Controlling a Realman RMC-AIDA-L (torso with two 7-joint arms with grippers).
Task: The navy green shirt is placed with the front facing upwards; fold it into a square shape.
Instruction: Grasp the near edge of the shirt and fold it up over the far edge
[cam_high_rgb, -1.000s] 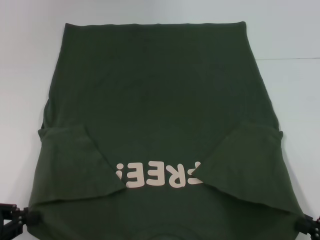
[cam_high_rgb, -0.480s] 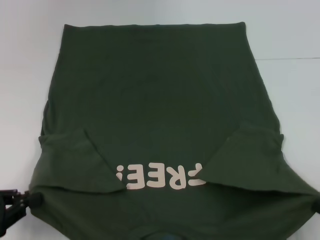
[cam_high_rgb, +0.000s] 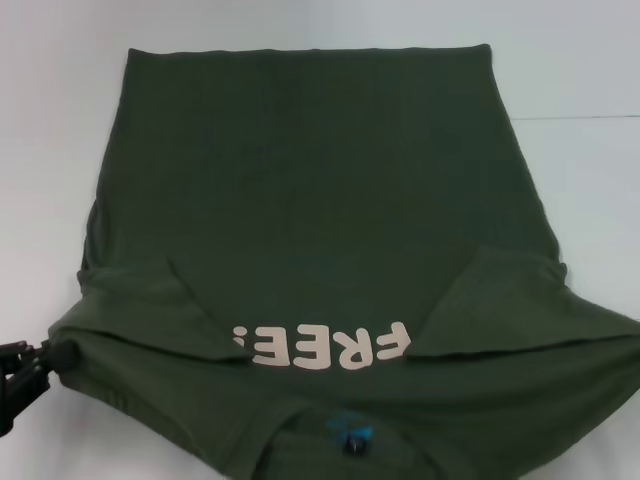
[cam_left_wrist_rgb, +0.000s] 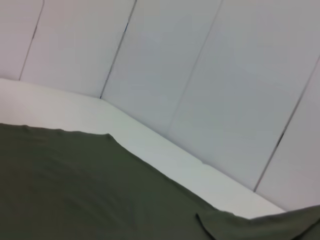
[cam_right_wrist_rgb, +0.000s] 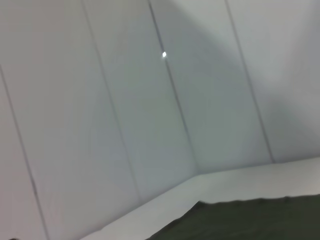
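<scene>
One dark olive-green short-sleeved cotton T-shirt (cam_high_rgb: 310, 200) lies front-up on your white tabletop (cam_high_rgb: 580, 80), sleeves folded inward, collar edge nearest you. Your left claw (cam_high_rgb: 45, 362) is clamped on the near shoulder corner, apparently raising that edge for a lengthwise fold. Right claw: out of frame. Legible: cream "FREE!" (cam_high_rgb: 320, 350); blue collar label (cam_high_rgb: 352, 430) unreadable.

Navy green shirt (cam_high_rgb: 310, 200): matt soft cloth; table (cam_high_rgb: 570, 70): smooth white, slight sheen.
</scene>
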